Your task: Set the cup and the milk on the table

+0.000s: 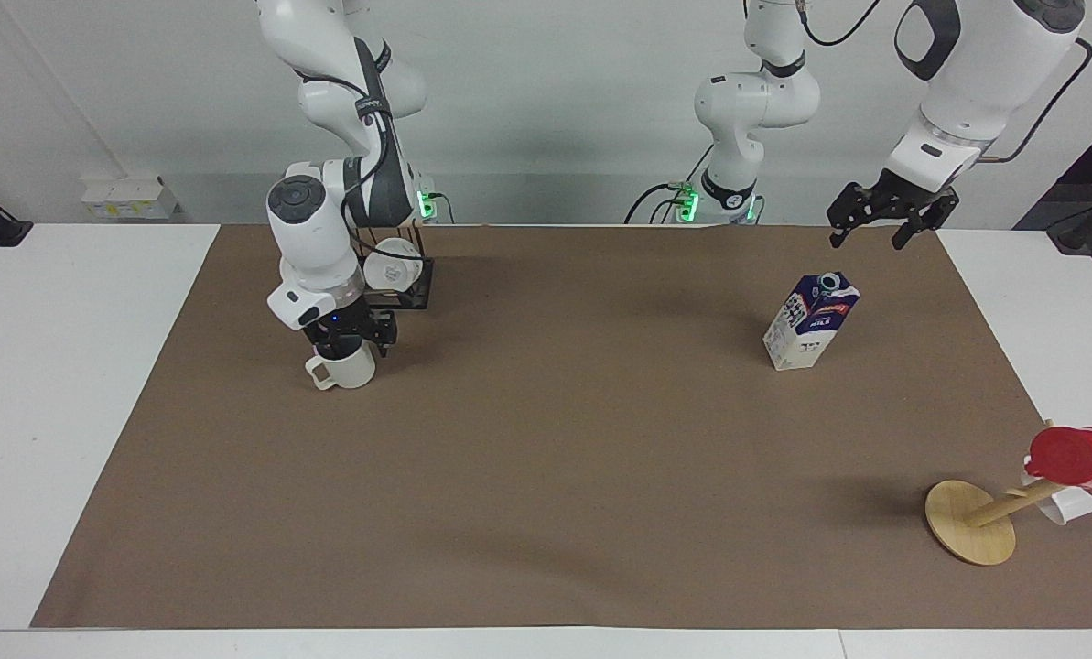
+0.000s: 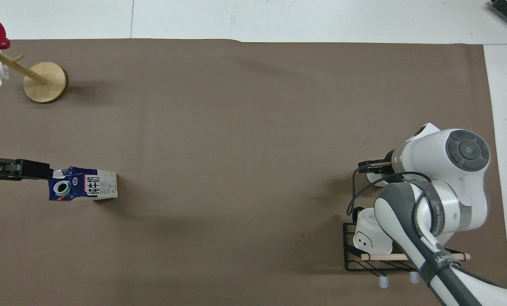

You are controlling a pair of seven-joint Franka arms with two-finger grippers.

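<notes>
Facing view | right gripper (image 1: 351, 340) at cup (image 1: 348, 366) rim, jaw state unclear; risk: tipping toward 6 o'clock | left gripper (image 1: 882, 218) spread above milk (image 1: 810, 321)

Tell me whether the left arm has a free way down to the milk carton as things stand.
Probably yes. The left gripper hangs open in the air close to the milk carton, which stands upright and alone on the brown mat. Nothing stands between them.

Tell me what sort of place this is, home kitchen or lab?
Most likely a robotics lab bench, not a kitchen: three arms stand at a white table with a brown mat, against a bare wall. The props look staged: milk carton, wire mug rack, wooden cup stand.
</notes>
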